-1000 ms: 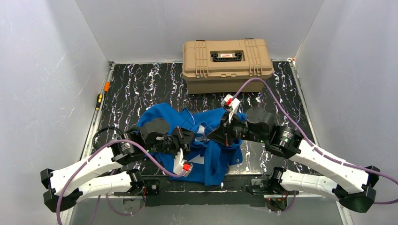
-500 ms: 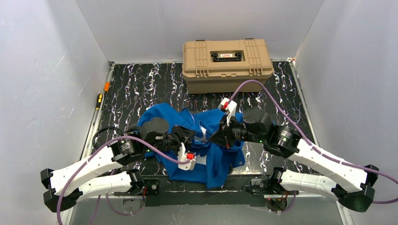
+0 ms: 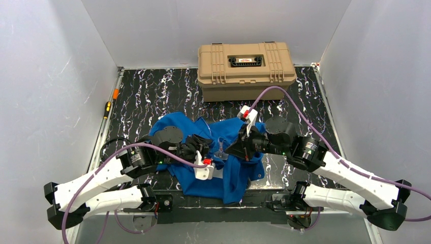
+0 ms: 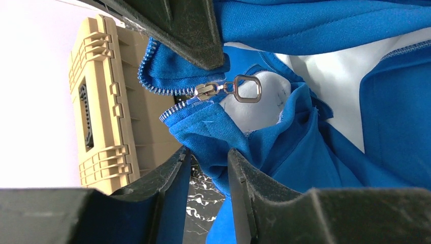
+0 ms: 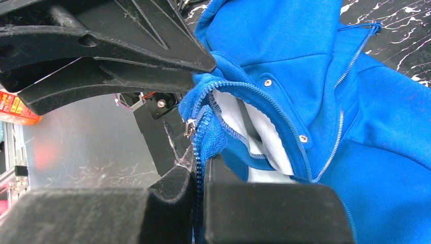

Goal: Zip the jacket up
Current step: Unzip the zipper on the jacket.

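The blue jacket (image 3: 231, 178) lies bunched on the marbled table between both arms. My right gripper (image 5: 202, 168) is shut on the jacket's toothed zipper edge (image 5: 201, 147), holding it up. The silver slider (image 4: 206, 90) with its ring pull (image 4: 246, 88) sits where the two zipper edges meet, next to the right gripper's finger (image 4: 188, 30). My left gripper (image 4: 208, 152) is open just below the slider. A fold of blue fabric (image 4: 213, 132) hangs loosely between its tips. In the top view the left gripper (image 3: 206, 146) faces the right gripper (image 3: 229, 148) closely over the jacket.
A tan hard case (image 3: 246, 63) stands at the back of the table, also seen in the left wrist view (image 4: 101, 101). A screwdriver (image 3: 107, 108) and an orange item (image 3: 116, 93) lie along the left edge. Grey walls enclose the table.
My left gripper has opened from shut, and its wrist has rolled and edged right toward the zipper. The right gripper has kept its grip and barely moved.
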### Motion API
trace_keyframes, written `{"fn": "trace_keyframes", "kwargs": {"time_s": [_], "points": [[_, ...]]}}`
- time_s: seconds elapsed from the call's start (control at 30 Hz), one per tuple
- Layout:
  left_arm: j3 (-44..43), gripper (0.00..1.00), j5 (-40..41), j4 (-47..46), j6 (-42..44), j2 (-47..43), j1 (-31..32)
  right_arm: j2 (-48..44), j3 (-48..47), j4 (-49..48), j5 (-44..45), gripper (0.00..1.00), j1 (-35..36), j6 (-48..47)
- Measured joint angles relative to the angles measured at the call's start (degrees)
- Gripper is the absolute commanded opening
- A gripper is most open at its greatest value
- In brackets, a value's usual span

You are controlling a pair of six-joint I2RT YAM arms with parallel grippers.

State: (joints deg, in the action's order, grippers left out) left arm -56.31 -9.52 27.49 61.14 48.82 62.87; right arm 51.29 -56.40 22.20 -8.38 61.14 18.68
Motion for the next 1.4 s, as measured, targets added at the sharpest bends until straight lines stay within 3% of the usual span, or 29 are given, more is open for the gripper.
{"fn": "trace_keyframes", "kwargs": {"time_s": [0.13, 0.63, 0.7, 0.87, 1.0, 1.2, 1.4], "points": [[0.0, 0.37, 0.2, 0.0, -1.5, 0.2, 0.0, -0.1, 0.0, 0.0, -0.3, 0.01, 0.0, 0.0], [-3.3, 0.81, 1.8, 0.1, -10.4, 0.5, -0.8, 0.0, 0.0, 0.8, -1.0, 0.01, 0.0, -0.1], [-3.6, 0.81, 1.2, 0.4, -12.9, 0.7, -1.2, 0.0, 0.0, 1.2, -1.0, 0.01, 0.0, -0.3], [-3.6, 0.71, -0.4, 1.2, -19.2, 1.6, -3.1, 0.0, 0.0, 2.7, -0.9, 0.01, 0.0, -0.8], [-3.4, 0.82, -4.3, -0.4, -24.5, 5.0, -8.2, -1.2, 0.2, 6.1, 0.6, 0.01, 0.0, -1.3], [-3.4, 0.87, -13.9, -7.1, -33.7, 17.5, -16.1, -4.7, 1.9, 13.1, 8.1, 0.01, 0.0, -1.1], [-3.5, 0.88, -24.4, -16.9, -43.2, 33.4, -16.6, -6.3, 4.8, 18.8, 13.9, 0.01, 0.0, 2.6]]}}
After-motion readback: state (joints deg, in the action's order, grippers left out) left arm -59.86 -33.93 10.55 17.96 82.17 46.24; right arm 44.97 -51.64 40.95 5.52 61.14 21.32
